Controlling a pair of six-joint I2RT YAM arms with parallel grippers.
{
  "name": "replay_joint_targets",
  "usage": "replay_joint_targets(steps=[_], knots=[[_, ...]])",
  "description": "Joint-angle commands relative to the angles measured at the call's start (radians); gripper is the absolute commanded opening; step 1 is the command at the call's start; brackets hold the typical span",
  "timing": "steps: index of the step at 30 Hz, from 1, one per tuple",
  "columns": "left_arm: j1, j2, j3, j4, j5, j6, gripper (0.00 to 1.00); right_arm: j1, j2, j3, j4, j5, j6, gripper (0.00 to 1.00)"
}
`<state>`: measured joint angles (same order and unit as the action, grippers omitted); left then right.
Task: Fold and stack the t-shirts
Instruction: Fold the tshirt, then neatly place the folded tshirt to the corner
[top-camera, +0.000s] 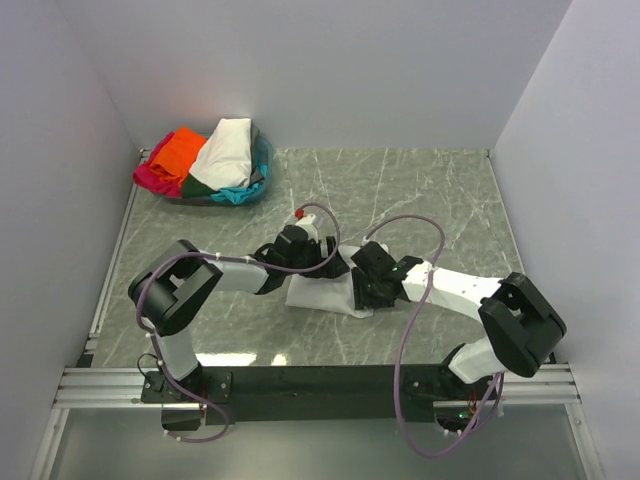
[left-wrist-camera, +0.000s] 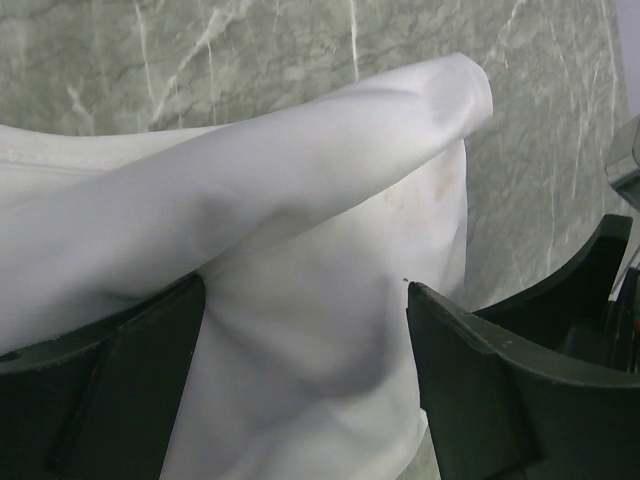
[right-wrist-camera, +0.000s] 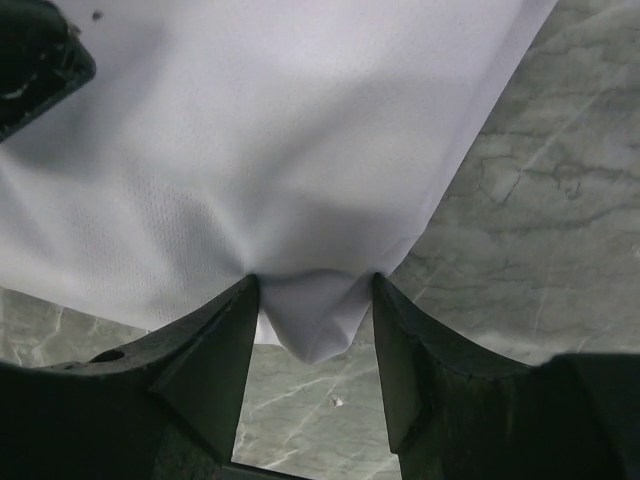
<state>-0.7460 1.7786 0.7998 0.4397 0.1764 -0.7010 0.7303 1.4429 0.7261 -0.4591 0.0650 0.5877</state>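
T-shirt (top-camera: 320, 297) lies under open left gripper (left-wrist-camera: 305, 300) while right gripper (right-wrist-camera: 315, 285) is part open at its edge.

no writing, label, brand, number or sign can be read in any of the views. the white t-shirt (left-wrist-camera: 330, 300) shows only plain cloth, with no legible print or tag.
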Motion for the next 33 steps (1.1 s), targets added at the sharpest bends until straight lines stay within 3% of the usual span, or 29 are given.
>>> replay_joint_targets(steps=[1, 8, 15, 24, 33], knots=[[-0.007, 0.033, 0.019, 0.007, 0.009, -0.008, 0.89, 0.014, 0.016, -0.022, 0.013, 0.056, 0.023, 0.56], [-0.073, -0.08, 0.042, -0.097, -0.107, 0.023, 0.89, 0.006, -0.133, 0.002, -0.036, 0.068, 0.032, 0.59], [-0.164, -0.215, 0.052, -0.234, -0.32, 0.035, 0.91, -0.109, -0.354, -0.048, 0.034, -0.059, 0.011, 0.73], [-0.199, -0.183, 0.006, -0.329, -0.437, -0.009, 0.9, -0.305, -0.316, -0.189, 0.299, -0.333, 0.023, 0.75], [-0.253, -0.058, 0.079, -0.413, -0.511, 0.015, 0.87, -0.405, -0.257, -0.29, 0.433, -0.433, 0.041, 0.74]])
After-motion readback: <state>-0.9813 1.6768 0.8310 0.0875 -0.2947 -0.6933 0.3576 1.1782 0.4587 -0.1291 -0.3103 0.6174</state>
